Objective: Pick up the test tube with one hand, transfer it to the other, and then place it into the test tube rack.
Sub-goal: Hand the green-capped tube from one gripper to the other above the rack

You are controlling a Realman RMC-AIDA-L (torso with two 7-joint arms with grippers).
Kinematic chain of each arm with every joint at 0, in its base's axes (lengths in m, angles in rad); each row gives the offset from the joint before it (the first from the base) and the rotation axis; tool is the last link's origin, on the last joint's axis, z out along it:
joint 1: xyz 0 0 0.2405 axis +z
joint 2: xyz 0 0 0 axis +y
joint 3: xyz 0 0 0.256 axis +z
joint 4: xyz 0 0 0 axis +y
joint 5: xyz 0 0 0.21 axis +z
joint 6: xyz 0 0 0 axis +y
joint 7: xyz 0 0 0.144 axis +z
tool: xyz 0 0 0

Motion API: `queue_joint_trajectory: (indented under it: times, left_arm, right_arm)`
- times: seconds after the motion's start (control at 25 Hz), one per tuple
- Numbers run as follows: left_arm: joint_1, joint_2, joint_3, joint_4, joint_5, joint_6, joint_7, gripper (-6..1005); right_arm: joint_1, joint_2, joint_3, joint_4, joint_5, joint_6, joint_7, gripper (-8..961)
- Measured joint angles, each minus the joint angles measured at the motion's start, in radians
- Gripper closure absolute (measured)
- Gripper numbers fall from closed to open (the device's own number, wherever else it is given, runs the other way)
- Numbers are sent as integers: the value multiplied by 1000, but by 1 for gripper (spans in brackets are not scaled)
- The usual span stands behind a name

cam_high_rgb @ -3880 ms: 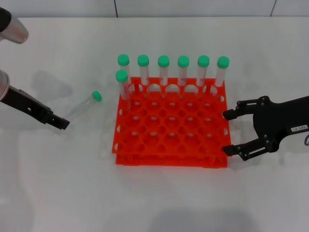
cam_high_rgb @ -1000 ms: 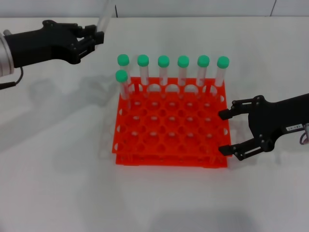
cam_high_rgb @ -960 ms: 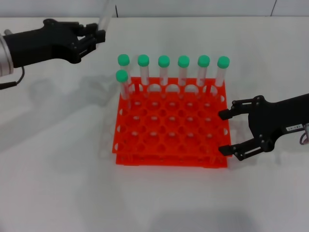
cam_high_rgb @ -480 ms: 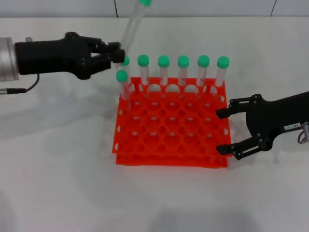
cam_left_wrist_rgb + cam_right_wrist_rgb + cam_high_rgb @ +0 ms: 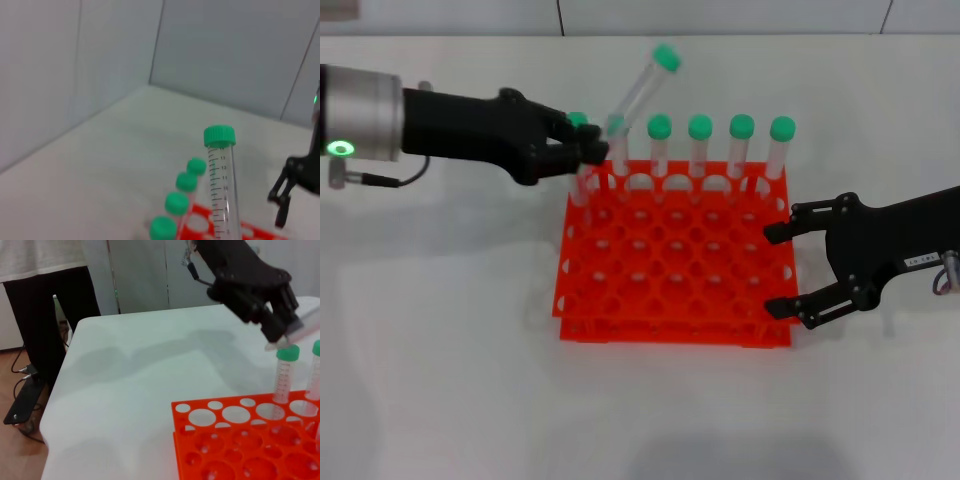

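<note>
Green-capped tube (image 5: 638, 93): grasped low by the left gripper (image 5: 588, 152), tilted above the rack's (image 5: 675, 260) far left corner. Right gripper (image 5: 782, 268): spread, holding nothing, at the rack's right edge. Step: carrying to handover. Next: bring the tube between the right jaws.

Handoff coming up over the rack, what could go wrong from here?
Left pincer holds the test tube low and tilted right over the racked tubes; it may knock them. Right pincer waits open beside the test tube rack and could clip its edge when it rises.
</note>
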Motion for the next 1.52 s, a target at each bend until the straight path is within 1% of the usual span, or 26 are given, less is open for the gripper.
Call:
queue_joint_trajectory:
  times: [0.16, 0.24, 0.4, 0.56, 0.64, 0.68, 0.92, 1.2, 1.36, 1.44, 1.52]
  left_arm:
    - [-32, -26, 0, 0, 78, -30, -12, 810]
    - [-38, -32, 3, -1, 89, -35, -11, 810]
    - [-42, -41, 30, 4, 91, -45, -6, 810]
    - [-39, -42, 32, 4, 90, -54, -1, 810]
    - [-33, -46, 32, 4, 86, -58, 18, 810]
    - [-30, -52, 32, 5, 84, -58, 35, 810]
    - [-23, -64, 28, 2, 83, -60, 78, 809]
    - [-5, -75, 28, 2, 63, -60, 131, 809]
    - [8, -80, 28, 5, 49, -60, 154, 809]
    - [10, -80, 28, 2, 46, -60, 160, 809]
    - [13, -84, 28, -1, 44, -61, 166, 809]
  right_arm:
    - [1, 1, -2, 0, 0, 2, 2, 81]
    - [1, 1, -2, 1, 0, 3, 2, 81]
    - [1, 1, -2, 3, 1, 3, 4, 81]
    - [1, 1, 1, 4, 12, 1, 6, 81]
    - [1, 0, 7, 6, 22, 0, 7, 81]
    - [1, -1, 8, 7, 26, -1, 8, 81]
    - [14, -1, 12, 9, 57, 0, 61, 81]
    - [7, -1, 12, 31, 160, 26, 111, 81]
    - [4, -2, 13, 103, 254, 57, 107, 82]
    - [3, -2, 13, 116, 270, 64, 100, 82]
    - [-1, 1, 12, 175, 335, 92, 46, 83]
